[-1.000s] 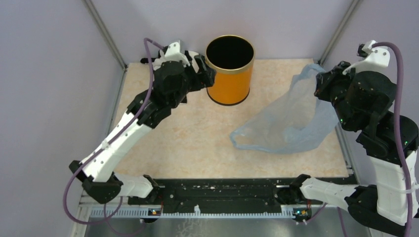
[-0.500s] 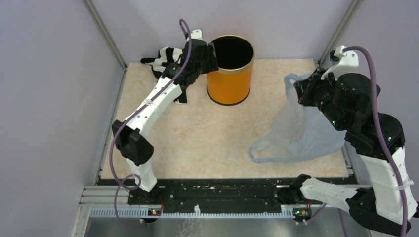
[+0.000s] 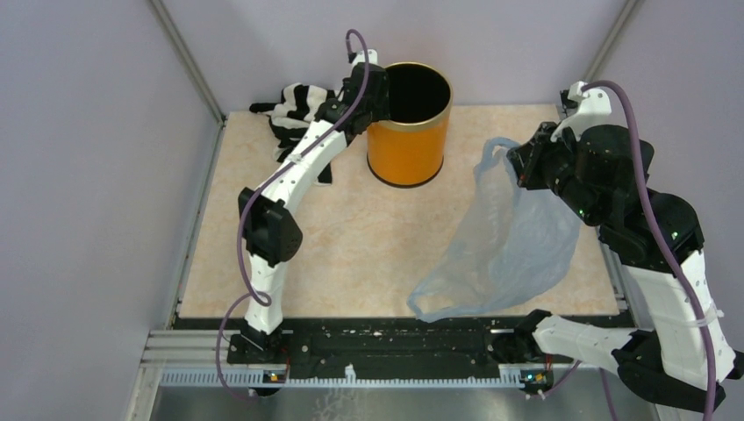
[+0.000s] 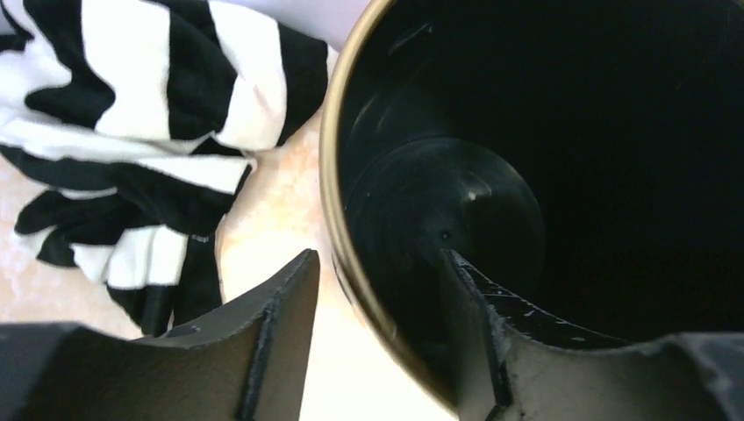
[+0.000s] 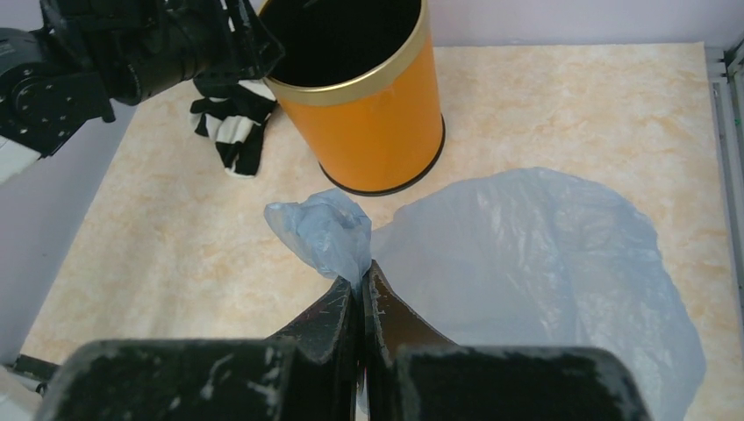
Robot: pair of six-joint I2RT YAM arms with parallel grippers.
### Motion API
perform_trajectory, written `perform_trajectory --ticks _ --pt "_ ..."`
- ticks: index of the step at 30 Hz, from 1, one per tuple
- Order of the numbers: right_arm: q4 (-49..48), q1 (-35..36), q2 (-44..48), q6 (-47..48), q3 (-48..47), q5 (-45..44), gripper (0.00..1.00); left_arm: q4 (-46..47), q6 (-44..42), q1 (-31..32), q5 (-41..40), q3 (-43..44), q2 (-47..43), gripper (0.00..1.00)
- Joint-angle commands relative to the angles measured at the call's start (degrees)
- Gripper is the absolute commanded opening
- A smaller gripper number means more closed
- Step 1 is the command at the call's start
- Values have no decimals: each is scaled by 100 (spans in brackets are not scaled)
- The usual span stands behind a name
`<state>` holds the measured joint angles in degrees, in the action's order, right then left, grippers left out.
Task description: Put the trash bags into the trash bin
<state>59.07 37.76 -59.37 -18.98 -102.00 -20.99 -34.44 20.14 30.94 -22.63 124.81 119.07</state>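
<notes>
The light-blue translucent trash bag [image 3: 509, 237] hangs from my right gripper [image 3: 513, 162], which is shut on its bunched top [image 5: 329, 232] and holds it above the table, right of the bin. In the right wrist view the gripper [image 5: 360, 279] pinches the bag, whose body [image 5: 544, 272] spreads below. The orange trash bin [image 3: 408, 127] stands upright at the back centre, its inside black; it also shows in the right wrist view [image 5: 368, 114]. My left gripper [image 3: 373, 88] is open, its jaws astride the bin's left rim [image 4: 338, 219], one finger outside, one inside.
A black-and-white striped cloth [image 3: 294, 110] lies at the back left beside the bin, also in the left wrist view [image 4: 149, 132]. Grey walls close the back and sides. The black rail [image 3: 395, 342] runs along the near edge.
My right gripper has carried the bag left toward the bin, and the bag now hangs lower and longer. My left arm has stretched out and its gripper moved right onto the bin's rim.
</notes>
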Motion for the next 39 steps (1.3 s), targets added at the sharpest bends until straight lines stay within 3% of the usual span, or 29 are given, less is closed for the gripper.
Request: perform_trajectory --ticks 1,9,14,21,27,33,39 --pt "-175 31 -11 158 51 135 0 -130 -368 -10 -91 662 365 55" --pt "-172 36 -186 334 -267 24 0 -454 -532 -9 107 786 264 18" --pt "-113 33 -332 316 -654 182 0 -717 -620 -11 254 790 -50 0" --pt "198 32 -591 461 -1647 16 0 -1380 -680 -16 579 836 -387 0" --pt "187 39 -904 531 -2932 52 0 -1413 -663 -10 741 -87 -1106 0" --pt "-949 38 -860 407 -3357 706 0 -1397 -643 0 891 -895 -1861 0" --pt "-2343 38 -556 83 -3033 1059 0 -1181 -541 8 1094 -1847 -2508 0"
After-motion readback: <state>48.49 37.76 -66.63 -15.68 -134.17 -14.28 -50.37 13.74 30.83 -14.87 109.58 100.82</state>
